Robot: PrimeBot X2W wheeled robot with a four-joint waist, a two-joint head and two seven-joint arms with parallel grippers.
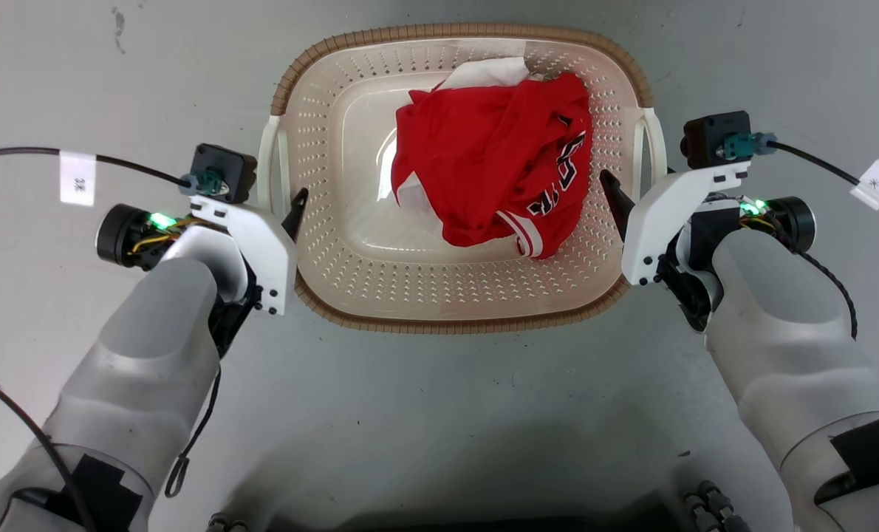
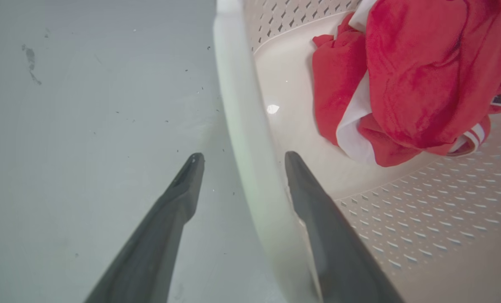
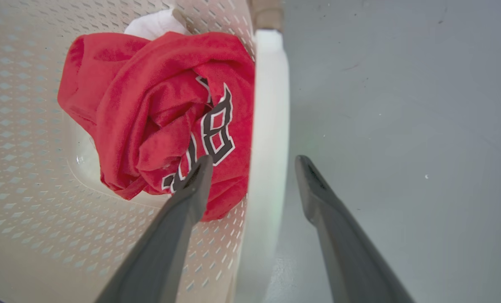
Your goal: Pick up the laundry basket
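The laundry basket sits on the floor straight ahead, between my arms, with a red jersey heaped toward its far right. Both pincers are spread: the left gripper straddles the left handle and the right gripper straddles the right handle, neither pinching. If one closes late or slips, I'd expect the basket to tilt, and the jersey lies near enough to the right gripper to get caught.

Head view looks straight down at the laundry basket on the floor, mid range. Left wrist view sits close above its left handle, right wrist view close above the right handle, both facing down. All three share the red garment.
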